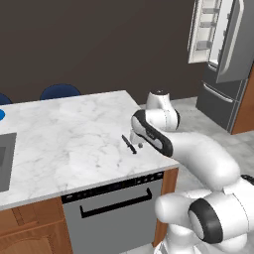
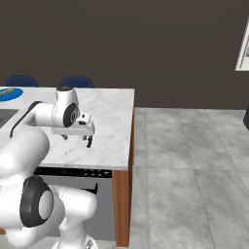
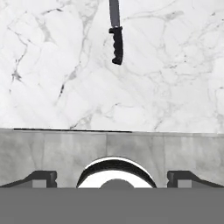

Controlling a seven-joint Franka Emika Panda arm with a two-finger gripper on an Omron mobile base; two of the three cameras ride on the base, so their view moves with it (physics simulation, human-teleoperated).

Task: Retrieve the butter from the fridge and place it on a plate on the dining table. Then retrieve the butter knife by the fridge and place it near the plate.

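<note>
Marble dining table [image 1: 64, 134] bears butter knife [image 3: 116, 39], blade cropped.

Dark wall [image 2: 146, 44], grey tile floor [image 2: 194, 160], blue chairs [image 1: 59, 91].

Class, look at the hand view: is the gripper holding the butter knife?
No. The butter knife lies flat on the dining table, ahead of the open gripper.

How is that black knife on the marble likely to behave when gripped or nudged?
The butter knife looks slim and rigid, so probably light and stiff. Lying flat on the smooth dining table, it may slide or spin when nudged. Its ribbed handle should grip better.
</note>
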